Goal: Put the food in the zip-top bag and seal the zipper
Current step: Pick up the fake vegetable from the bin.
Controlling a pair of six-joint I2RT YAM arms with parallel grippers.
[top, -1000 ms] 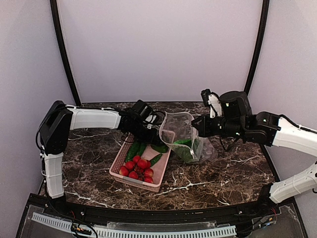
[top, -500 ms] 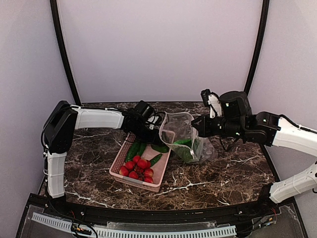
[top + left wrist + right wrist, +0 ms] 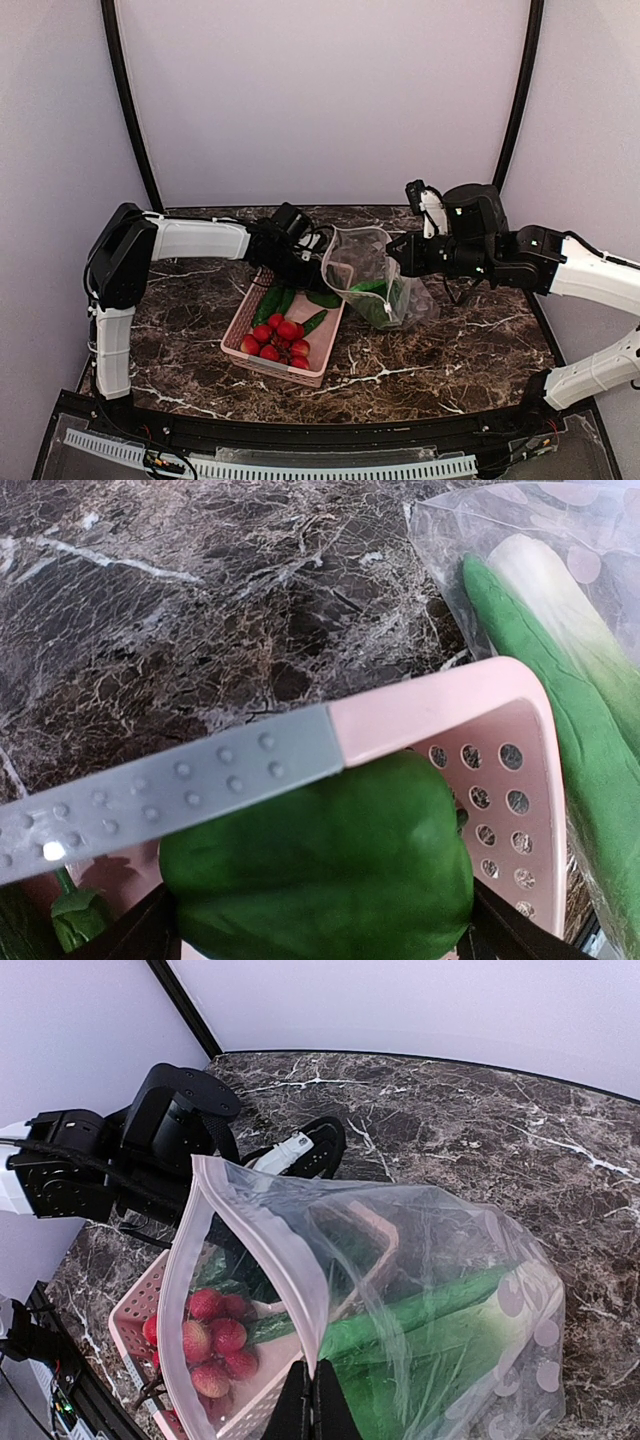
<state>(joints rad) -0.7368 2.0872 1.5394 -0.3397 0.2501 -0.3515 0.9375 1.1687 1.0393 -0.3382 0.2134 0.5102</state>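
Left wrist view showed the left hand [image 3: 299, 263] set wide around a round green toy pepper [image 3: 320, 872] in the pink slatted plastic basket [image 3: 445, 702]; whether it gripped was unclear. The clear floppy zip-top bag [image 3: 450, 1280] gaped just to its right, with the right hand [image 3: 310, 1400] pinching the bag's pale zipper strip [image 3: 300, 1260].

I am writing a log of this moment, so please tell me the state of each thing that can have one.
Clear floppy plastic zip-top bag: open, mouth held up, green food inside.
Pale zipper strip: unsealed.
Green toy pepper: in the pink slatted plastic basket, between the left fingers.
Left fingers: around the pepper; grip unclear.
Right fingers: shut on the bag's edge.
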